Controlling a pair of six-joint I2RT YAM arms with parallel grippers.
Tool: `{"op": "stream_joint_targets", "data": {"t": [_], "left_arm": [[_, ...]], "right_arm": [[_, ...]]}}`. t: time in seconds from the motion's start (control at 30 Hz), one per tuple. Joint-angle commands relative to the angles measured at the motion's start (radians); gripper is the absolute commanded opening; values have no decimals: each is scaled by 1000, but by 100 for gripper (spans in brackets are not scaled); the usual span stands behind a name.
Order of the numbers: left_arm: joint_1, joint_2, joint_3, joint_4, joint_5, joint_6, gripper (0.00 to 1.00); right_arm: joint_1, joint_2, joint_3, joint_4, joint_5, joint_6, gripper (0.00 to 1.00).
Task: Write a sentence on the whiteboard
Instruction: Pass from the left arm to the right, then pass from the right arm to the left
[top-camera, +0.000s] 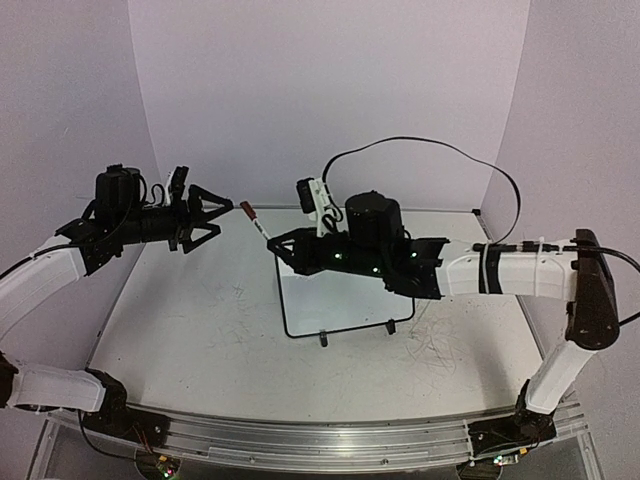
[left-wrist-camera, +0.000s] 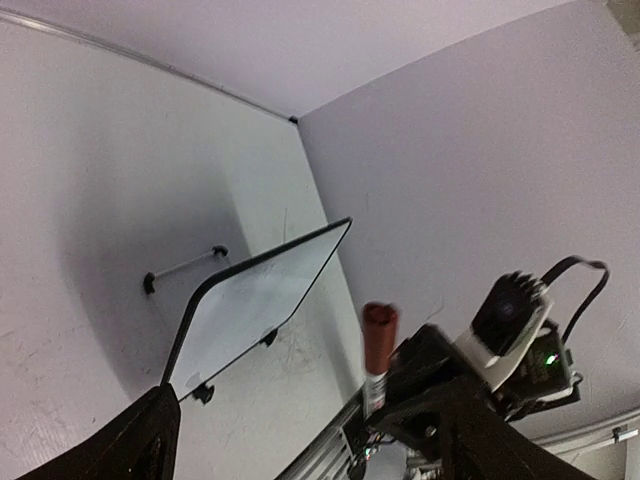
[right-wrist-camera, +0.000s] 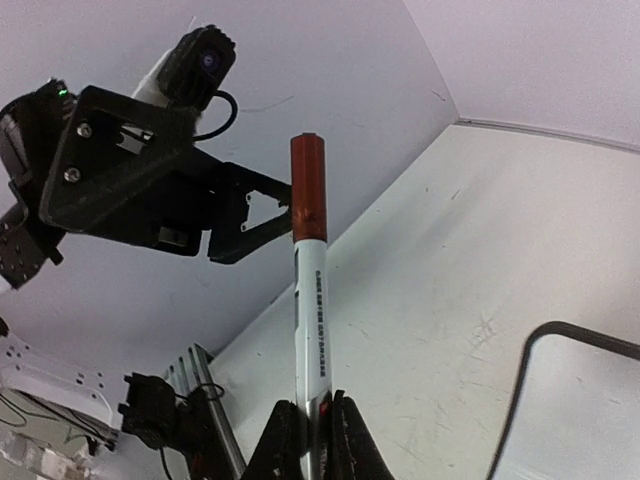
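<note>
The whiteboard (top-camera: 335, 300), white with a thin black frame, stands tilted on the table under my right arm. It also appears in the left wrist view as the whiteboard (left-wrist-camera: 255, 300), and no sentence shows on its visible face. My right gripper (top-camera: 273, 246) is shut on the white barrel of a marker (top-camera: 258, 223). In the right wrist view the marker (right-wrist-camera: 309, 290) points its red cap toward my left gripper (top-camera: 226, 217). That gripper is open, its fingers spread just beyond the cap without touching it. The marker (left-wrist-camera: 378, 345) stands between its jaws in the left wrist view.
The scuffed white tabletop (top-camera: 200, 330) is closed in by white walls at the back and sides. A black cable (top-camera: 440, 150) loops above the right arm. An aluminium rail (top-camera: 330, 445) runs along the near edge.
</note>
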Motion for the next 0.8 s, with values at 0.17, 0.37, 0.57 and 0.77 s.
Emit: {"op": "stream_joint_targets", "data": {"t": [0.17, 0.37, 0.57, 0.77], "left_arm": [[-5, 60, 110, -125, 286, 230, 90], [-17, 25, 103, -122, 389, 300, 92], [-19, 45, 71, -132, 407, 332, 91], [-19, 53, 69, -136, 500, 394, 72]], "right_arm": [[-7, -109, 82, -371, -90, -364, 0], [-7, -73, 116, -384, -202, -359, 0], [-7, -27, 152, -383, -318, -350, 0], [-6, -23, 159, -383, -318, -354, 0]]}}
